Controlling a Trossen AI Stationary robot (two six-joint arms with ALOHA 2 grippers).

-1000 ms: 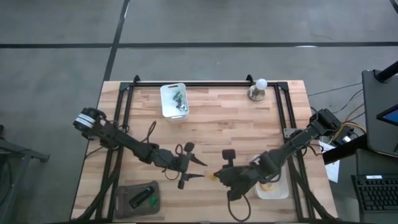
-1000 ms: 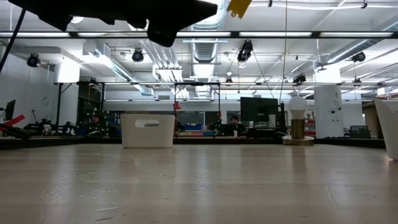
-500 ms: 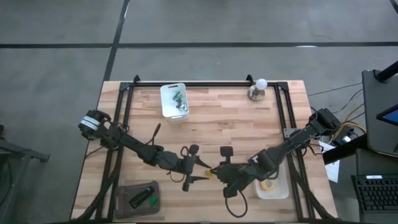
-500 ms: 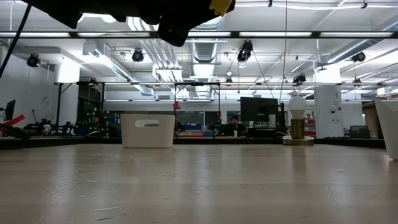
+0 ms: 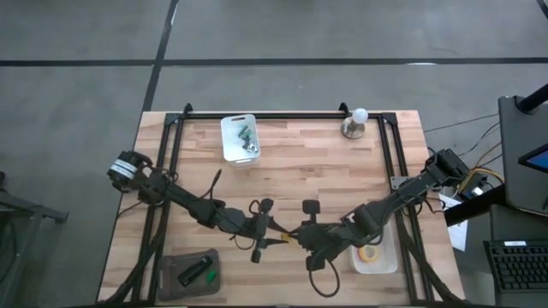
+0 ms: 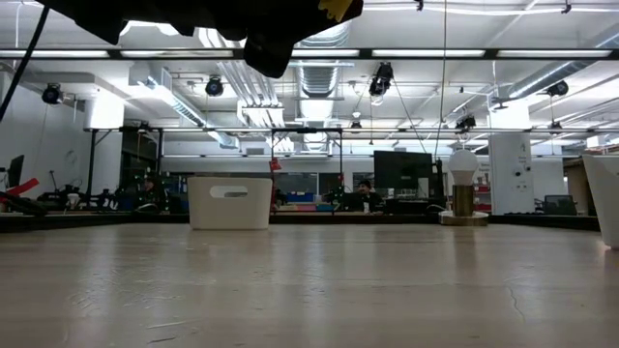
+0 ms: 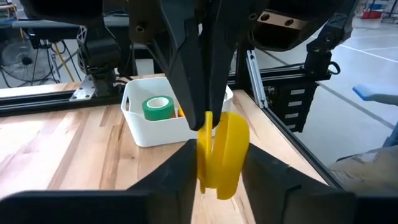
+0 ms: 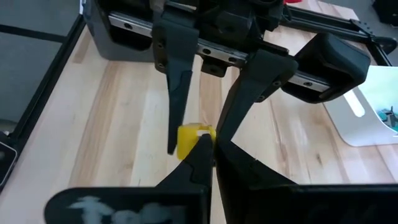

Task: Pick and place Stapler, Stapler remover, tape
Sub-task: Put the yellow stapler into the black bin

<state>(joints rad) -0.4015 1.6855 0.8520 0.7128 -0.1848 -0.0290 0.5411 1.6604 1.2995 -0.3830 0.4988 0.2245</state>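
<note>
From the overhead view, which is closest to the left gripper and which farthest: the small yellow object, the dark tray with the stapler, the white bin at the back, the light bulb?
Measured from the left gripper:
1. Small yellow object, right at its fingertips, between the two grippers.
2. Dark tray with the stapler, at the front-left corner.
3. White bin, at the back, left of centre.
4. Light bulb, at the back right.

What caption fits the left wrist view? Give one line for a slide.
Handover above the table: right gripper shut on the small yellow object, left gripper around it, white bin behind.
</note>
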